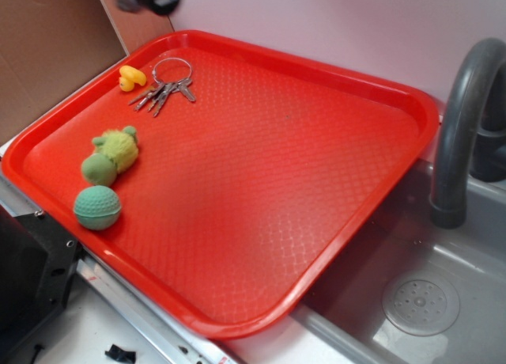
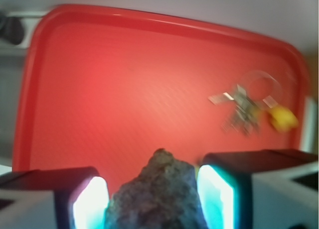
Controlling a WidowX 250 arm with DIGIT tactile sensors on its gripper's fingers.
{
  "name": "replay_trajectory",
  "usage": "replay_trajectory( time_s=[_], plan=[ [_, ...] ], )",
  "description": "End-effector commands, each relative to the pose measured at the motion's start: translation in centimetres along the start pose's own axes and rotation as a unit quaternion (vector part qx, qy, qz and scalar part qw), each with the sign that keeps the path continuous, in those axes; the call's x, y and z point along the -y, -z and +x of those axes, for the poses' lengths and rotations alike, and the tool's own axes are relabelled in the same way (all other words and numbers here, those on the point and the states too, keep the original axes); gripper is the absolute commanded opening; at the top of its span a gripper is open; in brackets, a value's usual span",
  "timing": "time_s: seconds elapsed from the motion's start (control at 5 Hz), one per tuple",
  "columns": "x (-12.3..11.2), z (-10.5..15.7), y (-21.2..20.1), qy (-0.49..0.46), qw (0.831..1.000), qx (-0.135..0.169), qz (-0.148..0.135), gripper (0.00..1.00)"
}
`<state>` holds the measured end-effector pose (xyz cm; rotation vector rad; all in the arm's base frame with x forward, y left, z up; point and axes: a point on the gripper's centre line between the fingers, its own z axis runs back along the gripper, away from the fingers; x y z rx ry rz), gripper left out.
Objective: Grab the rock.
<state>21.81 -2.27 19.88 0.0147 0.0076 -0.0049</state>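
One rock, lumpy and rough, sits clamped between the gripper's two pads, lifted well above the red tray. Its uneven faces could let it twist loose, I'd guess. Below lie keys, a yellow duck, a green ball; a grey sink adjoins.

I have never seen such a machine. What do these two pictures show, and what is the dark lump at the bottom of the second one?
This is a small robot arm. One picture is from a side camera: it shows a red tray beside a sink, with a green ball, a plush toy, keys and a small yellow duck. The other camera sits on the arm's wrist, looking down past its gripper. The dark lump is the rock, held between the two fingers, above the tray.
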Motion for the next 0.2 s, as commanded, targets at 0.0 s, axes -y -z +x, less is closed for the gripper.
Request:
replay_trajectory(
  time_s=[0.0],
  plan=[
    [0.78,-1.19,-0.81,-0.044,0.999,0.017,-0.012,0.00]
  ],
)
